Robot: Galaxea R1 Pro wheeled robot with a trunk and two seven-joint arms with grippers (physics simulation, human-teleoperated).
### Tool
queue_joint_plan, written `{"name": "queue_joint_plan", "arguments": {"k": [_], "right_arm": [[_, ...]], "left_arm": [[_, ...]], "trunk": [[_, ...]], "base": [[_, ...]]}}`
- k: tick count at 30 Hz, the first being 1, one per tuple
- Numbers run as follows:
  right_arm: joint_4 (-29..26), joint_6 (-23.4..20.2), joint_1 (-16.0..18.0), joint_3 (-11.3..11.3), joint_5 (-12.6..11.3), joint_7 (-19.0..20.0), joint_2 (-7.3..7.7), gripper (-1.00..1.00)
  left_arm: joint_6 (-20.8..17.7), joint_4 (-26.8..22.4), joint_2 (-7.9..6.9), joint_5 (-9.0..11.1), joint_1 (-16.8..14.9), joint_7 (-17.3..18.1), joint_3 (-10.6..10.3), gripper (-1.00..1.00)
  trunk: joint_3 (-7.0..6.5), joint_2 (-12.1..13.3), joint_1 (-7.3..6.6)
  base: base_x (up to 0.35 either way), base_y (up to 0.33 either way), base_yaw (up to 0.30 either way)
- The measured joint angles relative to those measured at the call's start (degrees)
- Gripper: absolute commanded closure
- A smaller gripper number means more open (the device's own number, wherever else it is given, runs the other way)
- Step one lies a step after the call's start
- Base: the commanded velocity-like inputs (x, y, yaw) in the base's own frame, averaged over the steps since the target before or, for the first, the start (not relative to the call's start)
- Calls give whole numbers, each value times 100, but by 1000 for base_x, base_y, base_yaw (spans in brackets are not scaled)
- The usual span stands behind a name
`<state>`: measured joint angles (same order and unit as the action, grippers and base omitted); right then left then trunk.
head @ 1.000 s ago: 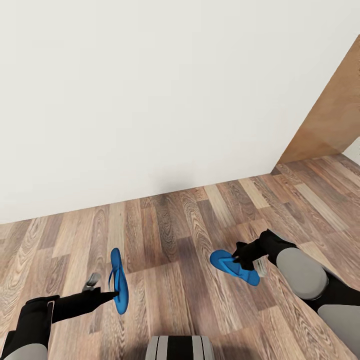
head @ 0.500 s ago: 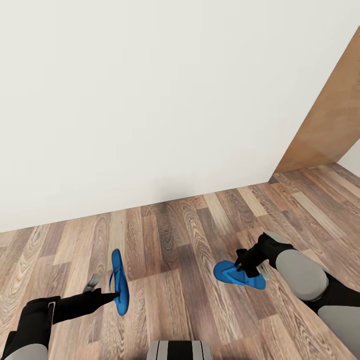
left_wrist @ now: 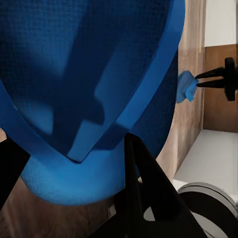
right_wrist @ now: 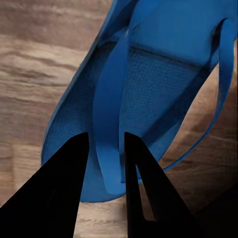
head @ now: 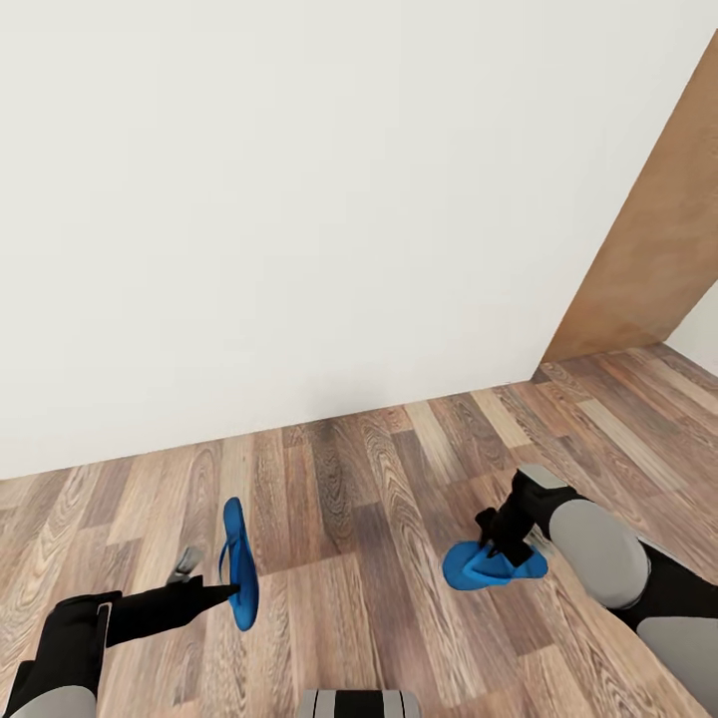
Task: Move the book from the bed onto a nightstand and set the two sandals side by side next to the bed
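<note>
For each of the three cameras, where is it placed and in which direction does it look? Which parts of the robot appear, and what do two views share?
Head view: from the robot's head, down onto wood floor and white wall; both arms show.
Left wrist view: near the left gripper, against the left sandal; dark fingers show.
Right wrist view: near the right gripper, looking down at the right sandal; two fingers straddle a strap.
Shared: the left wrist view also catches the right gripper and right sandal.
</note>
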<state>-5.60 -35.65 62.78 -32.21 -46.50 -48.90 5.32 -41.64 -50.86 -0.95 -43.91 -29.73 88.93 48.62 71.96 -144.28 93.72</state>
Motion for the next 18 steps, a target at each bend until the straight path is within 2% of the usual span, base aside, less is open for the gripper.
{"name": "queue_joint_plan", "arguments": {"k": [1, 2, 4, 5, 6, 7, 8, 9, 12, 13, 14, 15, 17, 18], "right_arm": [[-1, -24, -1, 15, 96, 16, -1, 100], [1, -65, -2, 77, 357, 63, -4, 100], [3, -88, -2, 110, 666, 144, -8, 100], [16, -111, -3, 178, 1034, 258, -10, 100], [35, -114, -3, 176, 1219, 335, -12, 100], [92, -120, -3, 195, 1586, 512, -19, 100], [131, -125, -3, 200, 1788, 622, -23, 100], [220, -128, -4, 208, 2166, 860, -29, 100], [385, -137, -4, 213, 2772, 1303, -33, 100], [506, -143, -7, 217, 3153, 1631, -33, 100], [567, -151, -8, 218, 3352, 1815, -33, 100], [660, -165, -8, 227, 3731, 2183, -34, 100], [727, -166, -7, 249, 4127, 2580, -34, 100], [769, -155, -28, 270, 4465, 2945, -34, 100]], "left_arm": [[1, 4, 1, -1, 0, 0, -1, 100], [3, 9, 2, 1, 0, 0, -1, 100], [4, 13, 2, 0, 0, 0, -2, 100], [5, 15, 3, -2, 0, -2, -2, 100], [5, 16, 3, -2, 0, -3, -2, 100], [5, 17, 2, -3, 0, -6, 0, 100], [6, 18, 0, -3, 0, -6, 2, 100], [6, 18, -2, -5, 0, -7, 3, 100], [6, 19, -5, -11, 0, -11, 4, 100], [8, 19, -8, -15, 0, -14, 5, 100], [9, 20, -9, -16, 0, -17, 5, 100], [11, 23, -11, -18, 0, -22, 5, 100], [14, 28, -12, -21, 0, -37, 5, 100], [17, 31, -13, -36, 0, -74, 5, 100]], "trunk": [[-22, 1, -3], [-44, 3, -5], [-89, 5, -10], [-111, 7, -13], [-133, 8, -15], [-155, 9, -18], [-177, 11, -21], [-199, 12, -23], [-266, 16, -31], [-288, 18, -33], [-310, 19, -36], [-333, 20, -39], [-377, 23, -44], [-399, 25, -46]], "base": [[0, 0, 0], [0, 0, 0], [0, 0, 0], [0, 0, 0], [0, 0, 0], [0, 0, 0], [0, 0, 0], [0, 0, 0], [0, 0, 0], [0, 0, 0], [0, 0, 0], [0, 0, 0], [0, 0, 0], [0, 0, 0]]}}
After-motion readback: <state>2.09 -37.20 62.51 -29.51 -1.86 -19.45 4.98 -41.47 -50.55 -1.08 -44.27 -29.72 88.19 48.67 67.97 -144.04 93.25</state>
